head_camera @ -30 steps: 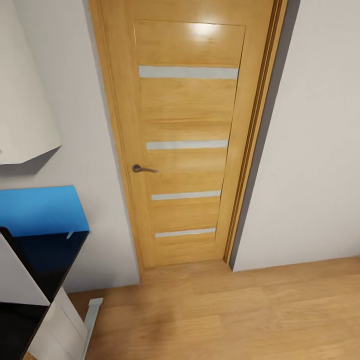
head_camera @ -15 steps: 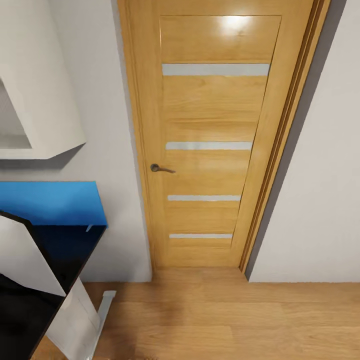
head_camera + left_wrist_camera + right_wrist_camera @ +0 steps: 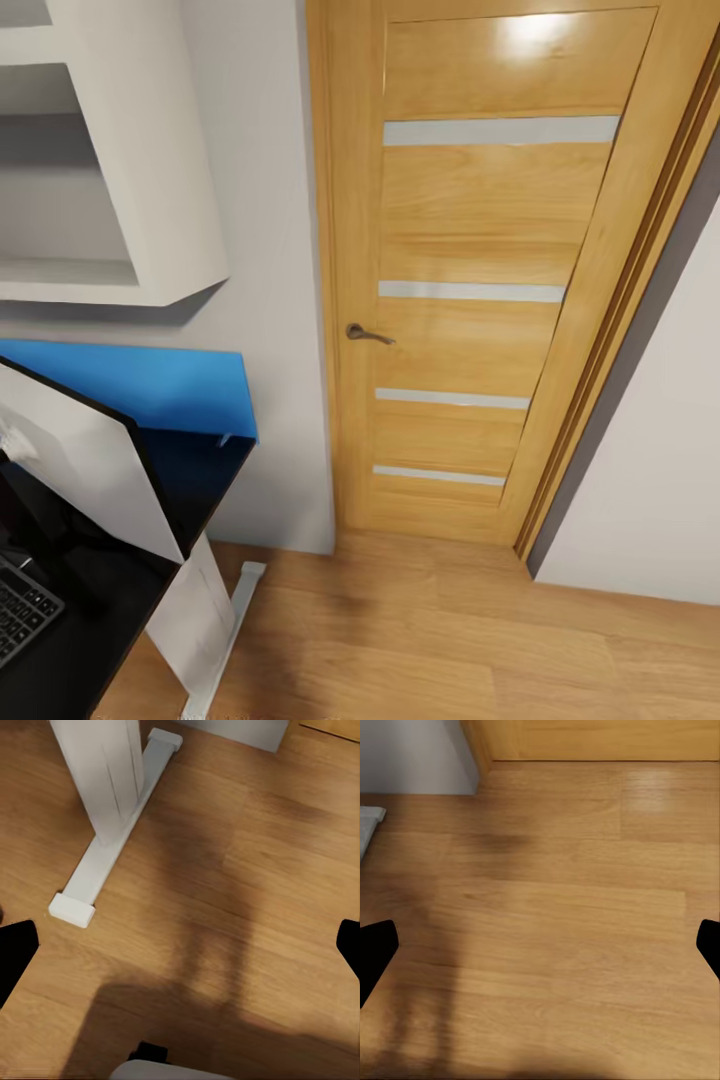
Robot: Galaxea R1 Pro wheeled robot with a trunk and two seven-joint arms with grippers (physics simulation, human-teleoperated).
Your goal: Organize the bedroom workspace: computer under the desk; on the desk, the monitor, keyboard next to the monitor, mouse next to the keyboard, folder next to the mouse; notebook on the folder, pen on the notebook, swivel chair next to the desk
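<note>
Newly in head view: keyboard (image 3: 22, 612); left wrist sees desk's foot (image 3: 105, 853).

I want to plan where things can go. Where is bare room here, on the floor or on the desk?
The light wood plank floor is bare between the closed wooden door and the white desk leg. The black desk corner is crowded: the white-backed monitor stands over the dark keyboard.

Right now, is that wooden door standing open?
No, the wooden door sits shut in its frame, its handle facing the room.
</note>
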